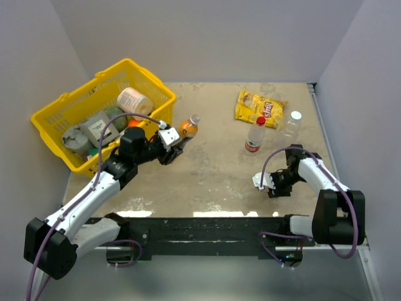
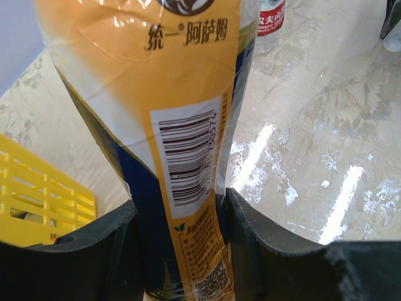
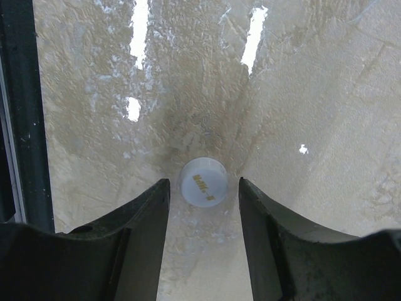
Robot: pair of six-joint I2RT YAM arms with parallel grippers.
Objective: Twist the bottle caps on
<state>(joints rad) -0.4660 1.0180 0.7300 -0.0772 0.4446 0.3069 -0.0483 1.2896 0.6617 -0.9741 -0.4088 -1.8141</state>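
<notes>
My left gripper [image 1: 177,141] is shut on an orange-labelled drink bottle [image 1: 188,128]. In the left wrist view the bottle [image 2: 182,125] fills the gap between the fingers of the gripper [image 2: 182,251]. My right gripper [image 3: 202,188] is open and points down at the table, with a white cap [image 3: 203,180] lying flat between its fingertips, untouched. In the top view this gripper [image 1: 270,187] hides that cap. A clear bottle [image 1: 254,139] with a red cap [image 1: 260,120] stands mid-table. A clear bottle [image 1: 289,127] with a white cap [image 1: 296,115] stands to its right.
A yellow basket [image 1: 145,79] with several items sits at the far left, just behind my left gripper. A yellow snack bag [image 1: 260,108] lies behind the two standing bottles. The table's right edge [image 1: 326,135] is close to my right arm.
</notes>
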